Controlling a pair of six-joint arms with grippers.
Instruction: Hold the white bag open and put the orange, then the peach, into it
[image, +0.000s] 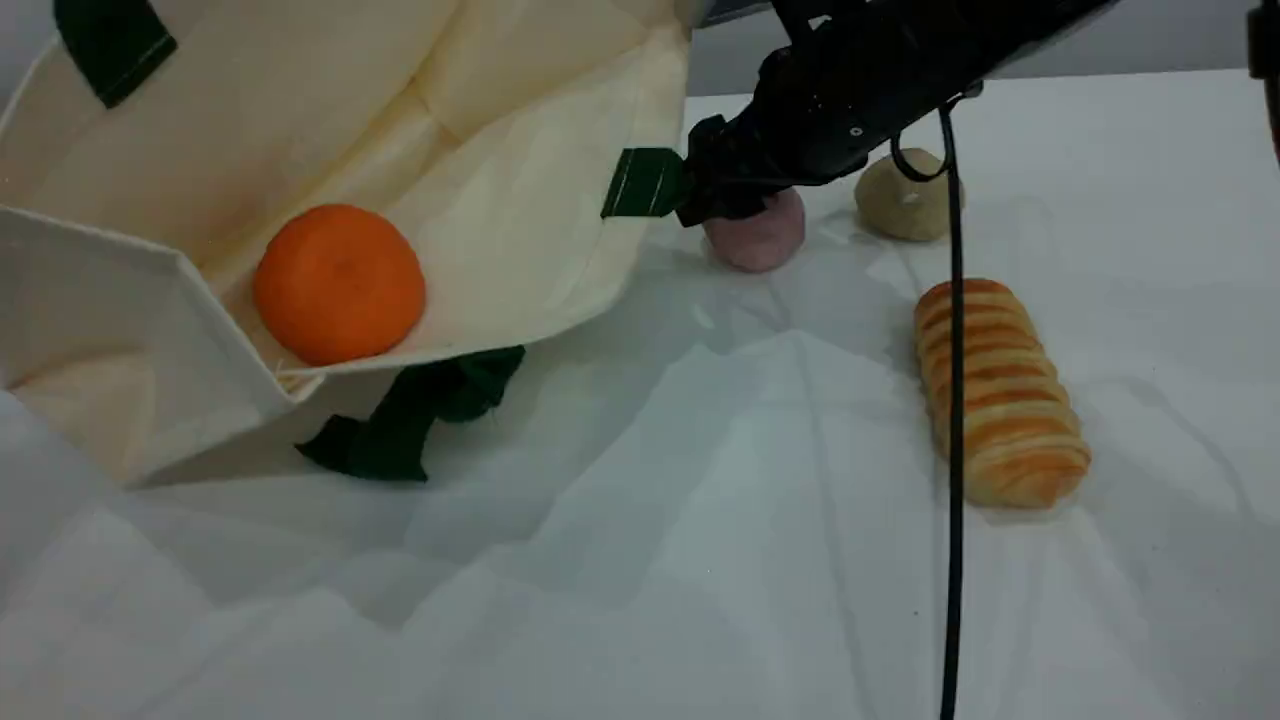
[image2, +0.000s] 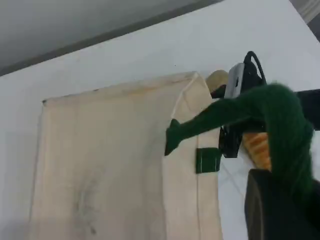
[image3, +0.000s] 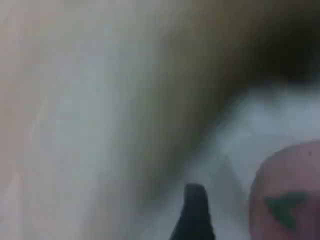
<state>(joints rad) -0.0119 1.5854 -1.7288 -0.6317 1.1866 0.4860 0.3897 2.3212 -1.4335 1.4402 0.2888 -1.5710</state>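
The white bag (image: 480, 150) lies on its side at the left with its mouth held wide, and the orange (image: 340, 285) rests inside it. My left gripper (image2: 282, 195) is shut on the bag's dark green handle (image2: 250, 112); it is out of the scene view. The peach (image: 762, 238) sits on the table just right of the bag's rim. My right gripper (image: 738, 208) hangs open right over the peach. In the blurred right wrist view, one dark fingertip (image3: 195, 212) stands a little left of the peach (image3: 290, 200), not touching it.
A beige round thing (image: 903, 197) sits behind and right of the peach. A striped bread loaf (image: 1000, 390) lies at the right, crossed by the right arm's black cable (image: 955, 450). The bag's other green handle (image: 415, 415) trails on the white cloth.
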